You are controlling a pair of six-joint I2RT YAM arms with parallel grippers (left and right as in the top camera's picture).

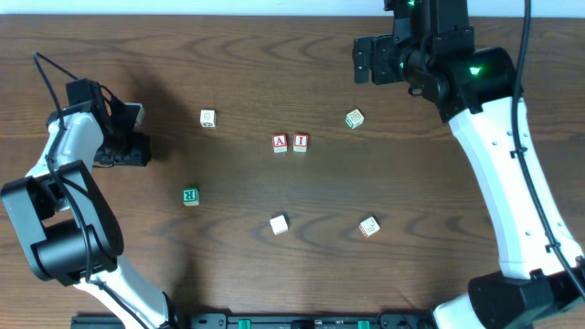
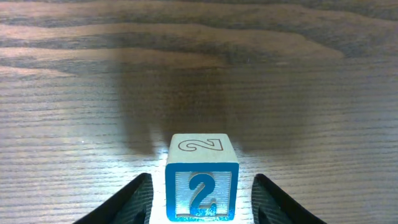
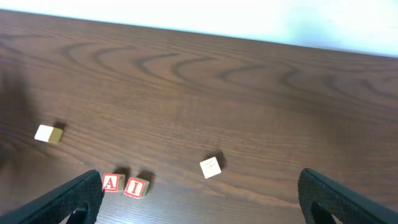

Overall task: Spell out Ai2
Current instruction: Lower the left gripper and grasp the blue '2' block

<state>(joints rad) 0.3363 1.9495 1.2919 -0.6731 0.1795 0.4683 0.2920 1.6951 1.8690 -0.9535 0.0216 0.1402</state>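
A red-faced A block point(image 1: 280, 143) and a red-faced I block point(image 1: 300, 143) sit side by side at the table's middle; they also show in the right wrist view as A point(image 3: 111, 183) and I point(image 3: 134, 186). A blue 2 block point(image 2: 201, 186) stands upright on the table between the fingers of my left gripper point(image 2: 201, 208), with a gap on each side. That gripper point(image 1: 132, 146) is at the far left and open. I cannot pick out the 2 block in the overhead view. My right gripper point(image 1: 366, 59) point(image 3: 208, 202) is open, empty, and raised at the back right.
Loose blocks lie around: a pale one point(image 1: 207, 118) point(image 3: 48, 134) at back left, another point(image 1: 355, 119) point(image 3: 211, 167) right of the letters, a green one point(image 1: 190, 196), a white one point(image 1: 279, 224) and a red-marked one point(image 1: 368, 227) toward the front.
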